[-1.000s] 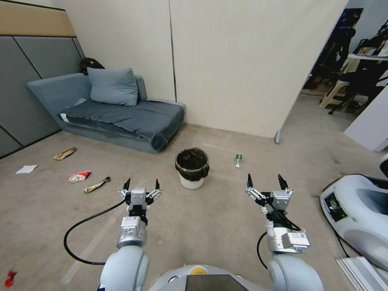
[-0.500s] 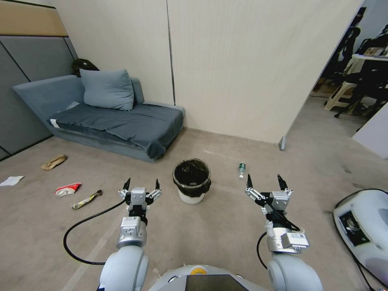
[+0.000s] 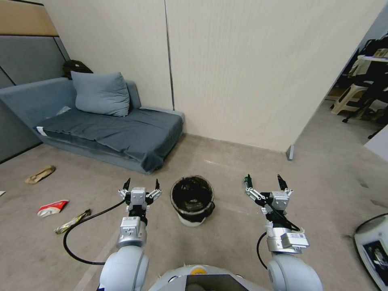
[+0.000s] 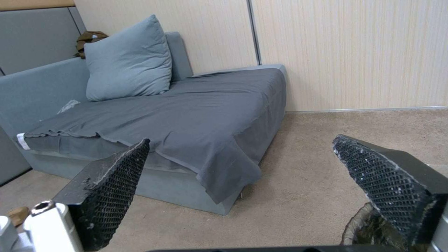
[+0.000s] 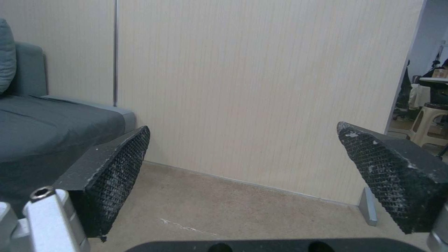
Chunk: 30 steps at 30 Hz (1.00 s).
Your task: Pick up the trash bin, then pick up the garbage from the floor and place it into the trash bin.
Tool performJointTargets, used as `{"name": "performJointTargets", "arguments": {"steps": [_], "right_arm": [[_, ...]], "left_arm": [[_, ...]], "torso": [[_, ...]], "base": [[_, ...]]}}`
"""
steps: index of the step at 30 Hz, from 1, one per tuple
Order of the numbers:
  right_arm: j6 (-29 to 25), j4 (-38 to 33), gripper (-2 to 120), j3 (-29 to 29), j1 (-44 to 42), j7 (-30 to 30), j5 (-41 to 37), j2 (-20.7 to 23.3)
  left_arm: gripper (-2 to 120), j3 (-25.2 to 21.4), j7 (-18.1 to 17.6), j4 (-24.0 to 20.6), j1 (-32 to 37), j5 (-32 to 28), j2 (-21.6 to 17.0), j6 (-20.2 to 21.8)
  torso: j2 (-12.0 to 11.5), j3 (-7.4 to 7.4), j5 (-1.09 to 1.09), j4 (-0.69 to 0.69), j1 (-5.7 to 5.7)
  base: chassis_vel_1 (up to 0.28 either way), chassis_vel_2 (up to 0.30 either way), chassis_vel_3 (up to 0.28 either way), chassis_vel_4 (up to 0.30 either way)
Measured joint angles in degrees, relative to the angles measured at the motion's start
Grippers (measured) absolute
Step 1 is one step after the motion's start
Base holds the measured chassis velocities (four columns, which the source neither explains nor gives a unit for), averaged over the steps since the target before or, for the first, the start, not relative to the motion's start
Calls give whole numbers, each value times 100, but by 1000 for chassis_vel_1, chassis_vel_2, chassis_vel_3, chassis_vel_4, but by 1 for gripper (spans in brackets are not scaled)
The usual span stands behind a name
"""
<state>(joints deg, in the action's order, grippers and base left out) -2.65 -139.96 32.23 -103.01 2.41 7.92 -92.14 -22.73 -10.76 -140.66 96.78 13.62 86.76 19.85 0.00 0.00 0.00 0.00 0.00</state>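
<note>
- Left gripper (image 3: 140, 185) hangs above the floor with its fingers spread wide and nothing between them; the right gripper (image 3: 263, 182) mirrors it on the other side, equally wide and empty.
- Between them stands the trash bin (image 3: 192, 200), upright on the carpet, its round mouth facing up, slightly ahead of and below both grippers.
- By my judgement the left gripper is the nearer one: the bin's rim shows just beside its finger in the left wrist view.
- Garbage lies well apart to the left: a red-and-white packet (image 3: 52, 207), a yellow wrapper (image 3: 72, 221) and a brown paper bag (image 3: 39, 174).
</note>
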Motion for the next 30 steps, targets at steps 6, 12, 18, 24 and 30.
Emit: {"name": "performJointTargets", "arguments": {"steps": [6,12,18,24,30], "right_arm": [[0,0,100,0,1,0,0,0],[1,0,100,0,1,0,-1,0],[2,-1,100,0,1,0,0,0],[2,-1,100,0,1,0,-1,0],[2,-2,100,0,1,0,-1,0]], "left_arm": [[100,0,0,-1,0,0,0,0],[100,0,0,-1,-1,-1,0,1],[100,0,0,-1,-1,-1,0,1],[100,0,0,-1,-1,-1,0,1],[100,0,0,0,-2,-1,0,1]], "torso": [[0,0,0,0,0],[0,0,0,0,0],[0,0,0,0,0],[0,0,0,0,0],[0,0,0,0,0]], "base": [[0,0,0,0],[0,0,0,0],[0,0,0,0],[0,0,0,0],[0,0,0,0]]}}
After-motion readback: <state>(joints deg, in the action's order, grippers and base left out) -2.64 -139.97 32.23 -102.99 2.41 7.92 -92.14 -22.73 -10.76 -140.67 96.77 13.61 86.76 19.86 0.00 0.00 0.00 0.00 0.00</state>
